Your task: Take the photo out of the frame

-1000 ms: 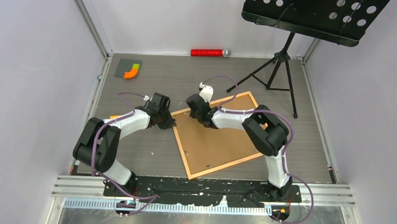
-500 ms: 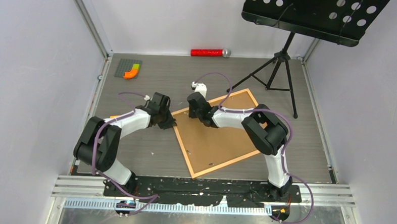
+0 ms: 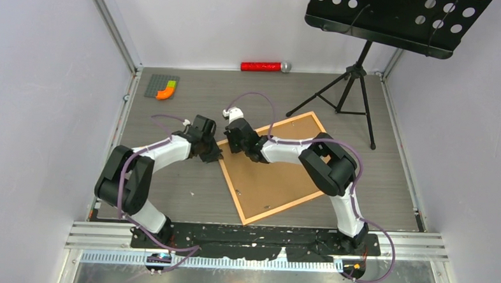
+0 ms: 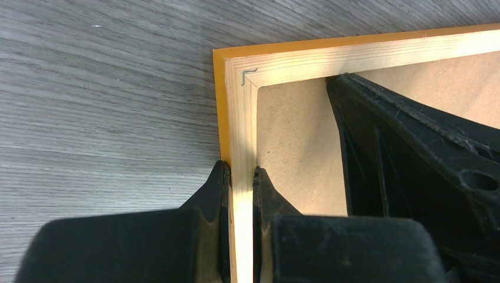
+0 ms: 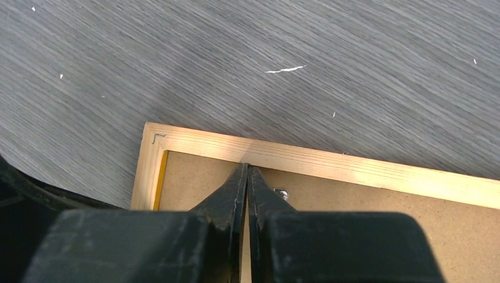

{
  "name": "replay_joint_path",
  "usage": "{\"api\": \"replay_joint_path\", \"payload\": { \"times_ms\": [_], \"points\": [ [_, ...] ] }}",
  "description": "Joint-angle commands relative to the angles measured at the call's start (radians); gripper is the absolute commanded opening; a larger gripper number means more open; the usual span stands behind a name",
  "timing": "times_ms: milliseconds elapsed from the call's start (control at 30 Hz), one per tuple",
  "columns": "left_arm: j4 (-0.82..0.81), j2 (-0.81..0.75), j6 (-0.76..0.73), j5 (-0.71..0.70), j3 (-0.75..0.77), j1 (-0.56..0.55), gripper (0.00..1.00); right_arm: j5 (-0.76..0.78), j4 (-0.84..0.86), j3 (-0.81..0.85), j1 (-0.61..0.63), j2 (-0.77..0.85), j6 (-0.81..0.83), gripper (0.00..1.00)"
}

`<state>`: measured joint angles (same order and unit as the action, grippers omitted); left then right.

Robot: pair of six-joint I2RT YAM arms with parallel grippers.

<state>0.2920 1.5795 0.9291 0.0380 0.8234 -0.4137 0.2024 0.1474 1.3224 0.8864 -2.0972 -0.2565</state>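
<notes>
A black music stand [image 3: 359, 76] stands at the far right of the table [image 3: 188, 190]. A red cylinder [image 3: 261, 66] lies by the back wall, and a grey plate [image 3: 161, 85] with an orange piece sits far left, all apart from the arms. The frame [image 3: 231, 184] lies back-up mid-table, its brown backing board [image 3: 272, 181] showing. Both arms bend inward and meet at its far-left corner. The left claw [image 4: 240, 171] pinches the wooden rail just beside that corner. The right claw [image 5: 247, 168] is closed on nothing, its tips on the board against the far rail.
</notes>
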Motion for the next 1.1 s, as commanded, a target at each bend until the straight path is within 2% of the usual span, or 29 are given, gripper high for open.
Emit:
{"api": "replay_joint_path", "payload": {
  "times_ms": [0,200,333,400,433,467,500,533,567,633,733,767,900,967,1067],
  "points": [
    [0.201,0.065,-0.059,0.075,-0.035,-0.033,0.00,-0.061,-0.030,-0.005,0.012,-0.017,0.057,0.08],
    [0.209,0.058,-0.056,0.053,-0.051,-0.031,0.00,-0.050,-0.015,0.027,-0.018,0.046,0.048,0.14],
    [0.194,0.011,-0.051,0.059,-0.091,-0.015,0.00,-0.024,0.067,-0.038,-0.059,0.199,0.035,0.23],
    [0.195,-0.028,-0.059,0.056,-0.107,-0.014,0.00,0.008,0.138,-0.127,-0.082,0.307,0.041,0.33],
    [0.196,-0.051,-0.068,0.056,-0.118,-0.014,0.00,0.018,0.192,-0.160,-0.090,0.387,0.043,0.45],
    [0.200,-0.078,-0.082,0.057,-0.124,-0.014,0.00,0.023,0.218,-0.236,-0.115,0.424,0.043,0.51],
    [0.209,-0.106,-0.097,0.056,-0.129,-0.014,0.08,0.022,0.273,-0.273,-0.129,0.501,0.040,0.70],
    [0.219,-0.136,-0.124,0.057,-0.133,-0.014,0.22,0.018,0.295,-0.346,-0.164,0.534,0.018,0.92],
    [0.230,-0.171,-0.154,0.065,-0.133,-0.015,0.37,0.012,0.327,-0.379,-0.183,0.602,0.004,0.98],
    [0.265,-0.253,-0.213,0.066,-0.128,-0.017,0.63,-0.023,0.356,-0.476,-0.258,0.694,-0.067,0.97],
    [0.318,-0.383,-0.329,0.075,-0.072,-0.017,0.93,-0.095,0.390,-0.615,-0.389,0.827,-0.160,0.96],
    [0.307,-0.409,-0.378,0.094,-0.047,-0.017,0.99,-0.131,0.400,-0.656,-0.424,0.851,-0.165,0.96],
    [0.085,-0.405,-0.596,0.287,0.037,-0.019,1.00,-0.157,0.335,-0.714,-0.443,0.961,-0.099,0.96],
    [-0.007,-0.328,-0.703,0.403,0.100,-0.019,1.00,-0.158,0.283,-0.717,-0.443,0.991,-0.059,0.96],
    [0.046,-0.141,-0.818,0.489,0.284,-0.022,1.00,-0.166,0.191,-0.704,-0.444,1.030,-0.021,0.96]
  ]
}}
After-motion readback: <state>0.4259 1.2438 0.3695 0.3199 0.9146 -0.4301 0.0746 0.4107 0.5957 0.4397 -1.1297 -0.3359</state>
